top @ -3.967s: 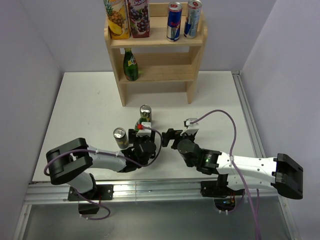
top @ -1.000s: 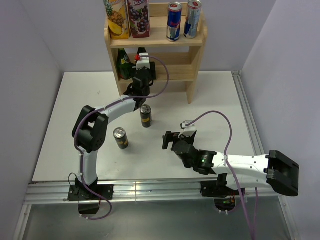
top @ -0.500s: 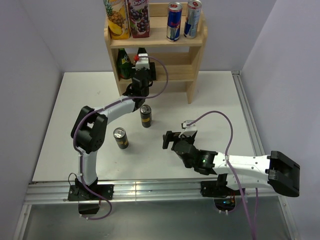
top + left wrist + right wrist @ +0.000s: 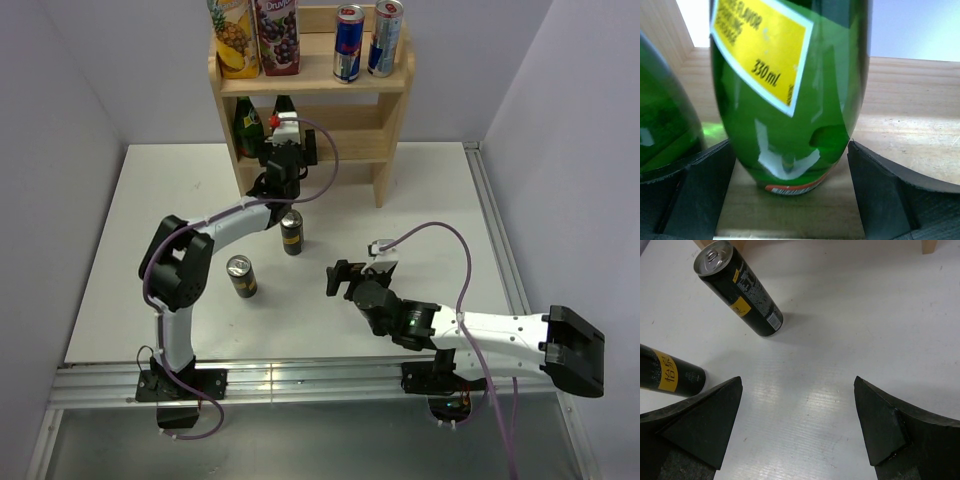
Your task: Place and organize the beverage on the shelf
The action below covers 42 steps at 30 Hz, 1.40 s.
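The wooden shelf [image 4: 330, 152] stands at the far edge of the table. Two green bottles [image 4: 245, 118] stand on its middle tier. My left gripper [image 4: 289, 148] is open around the right-hand green bottle [image 4: 790, 90], which stands on the shelf board [image 4: 910, 130] with a gap to each finger. The other green bottle [image 4: 660, 120] is just left of it. My right gripper [image 4: 340, 278] is open and empty above the table. Two black cans [image 4: 291, 232] [image 4: 240, 276] stand on the table; in the right wrist view they show as one can [image 4: 740, 290] ahead and another [image 4: 670, 375] at the left.
On the top tier stand two juice cartons [image 4: 255, 35] and two slim cans [image 4: 365, 40]. The shelf's side panels [image 4: 385, 170] flank the middle tier. A raised rail [image 4: 495, 240] runs along the table's right edge, and walls close in on both sides.
My left gripper has opened and let go of the green bottle, which now stands on the middle tier. The right arm has barely moved.
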### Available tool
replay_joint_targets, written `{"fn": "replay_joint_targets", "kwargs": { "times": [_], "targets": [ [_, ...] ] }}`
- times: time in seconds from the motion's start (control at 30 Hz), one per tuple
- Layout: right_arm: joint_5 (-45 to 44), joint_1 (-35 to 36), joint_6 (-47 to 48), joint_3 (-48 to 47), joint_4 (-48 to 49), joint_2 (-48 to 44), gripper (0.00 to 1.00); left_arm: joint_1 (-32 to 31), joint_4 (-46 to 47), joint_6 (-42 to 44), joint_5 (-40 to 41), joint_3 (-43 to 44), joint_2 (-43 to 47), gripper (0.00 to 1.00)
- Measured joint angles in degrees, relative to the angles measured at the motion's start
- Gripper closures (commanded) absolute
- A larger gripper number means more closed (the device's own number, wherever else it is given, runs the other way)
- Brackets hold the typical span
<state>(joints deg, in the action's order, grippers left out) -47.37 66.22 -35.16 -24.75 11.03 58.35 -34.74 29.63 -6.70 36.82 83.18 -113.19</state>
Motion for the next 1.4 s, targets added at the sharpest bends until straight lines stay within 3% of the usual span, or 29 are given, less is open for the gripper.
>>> {"fn": "replay_joint_targets", "kwargs": {
  "times": [0.57, 0.97, 1.13, 1.4],
  "targets": [
    [-0.2, 0.0, -1.7, 0.9, -2.3, -3.1, 0.00, -3.2, 1.5, -0.2, 4.5, -7.7, 5.5, 0.01],
    [-0.1, 0.0, -2.7, 0.9, -3.2, -3.1, 0.00, -10.1, 0.5, -0.8, 9.6, -19.4, 14.1, 0.01],
    [1.6, 0.0, -1.8, 0.8, -1.7, -1.3, 0.00, -12.5, -4.2, -3.2, 11.6, -24.5, 23.2, 0.02],
    [7.7, 0.0, 3.3, -4.7, 3.1, 11.0, 0.00, -19.3, -20.6, -12.2, 16.5, -27.3, 44.1, 0.03]
  ]
}}
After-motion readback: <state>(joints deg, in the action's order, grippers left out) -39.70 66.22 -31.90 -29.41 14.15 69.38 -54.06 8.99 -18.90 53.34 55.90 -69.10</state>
